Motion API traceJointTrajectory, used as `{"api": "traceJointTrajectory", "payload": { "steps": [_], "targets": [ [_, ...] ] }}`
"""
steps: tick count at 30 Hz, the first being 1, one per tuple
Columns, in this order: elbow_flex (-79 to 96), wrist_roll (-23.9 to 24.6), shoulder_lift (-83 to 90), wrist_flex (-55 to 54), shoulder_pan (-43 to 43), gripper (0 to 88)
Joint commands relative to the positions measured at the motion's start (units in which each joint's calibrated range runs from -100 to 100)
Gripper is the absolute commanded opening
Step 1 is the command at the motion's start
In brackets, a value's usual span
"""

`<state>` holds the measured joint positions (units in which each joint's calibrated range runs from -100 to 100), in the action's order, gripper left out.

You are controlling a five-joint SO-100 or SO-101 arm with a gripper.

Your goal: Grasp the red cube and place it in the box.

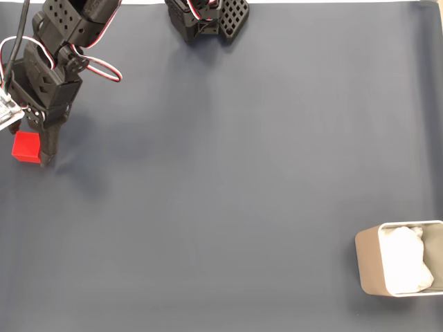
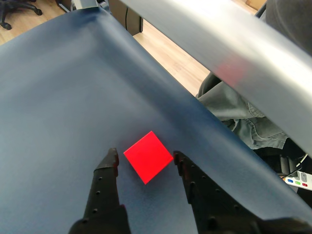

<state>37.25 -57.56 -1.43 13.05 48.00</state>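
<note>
The red cube (image 1: 26, 146) rests on the dark blue mat at the far left of the fixed view. My gripper (image 1: 31, 153) is lowered over it and stands open, one black finger (image 1: 47, 146) beside the cube's right face. In the wrist view the cube (image 2: 146, 153) lies flat between the two black fingertips (image 2: 113, 162) of the gripper (image 2: 145, 165), with small gaps on both sides. The beige box (image 1: 369, 259) with white paper inside stands at the lower right edge of the fixed view, far from the cube.
The arm's black base (image 1: 208, 17) is at the top centre of the fixed view. The mat's edge (image 2: 204, 122) runs close behind the cube in the wrist view, with wooden floor and grey cloth (image 2: 243, 117) beyond it. Open mat lies between cube and box.
</note>
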Motion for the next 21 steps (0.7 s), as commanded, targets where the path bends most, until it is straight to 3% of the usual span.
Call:
{"api": "traceJointTrajectory", "payload": {
  "steps": [1, 21],
  "targets": [
    [0.8, 0.8, 1.8, -0.8, -1.0, 26.7],
    [2.6, 1.6, 4.0, -1.0, -2.9, 26.7]
  ]
}}
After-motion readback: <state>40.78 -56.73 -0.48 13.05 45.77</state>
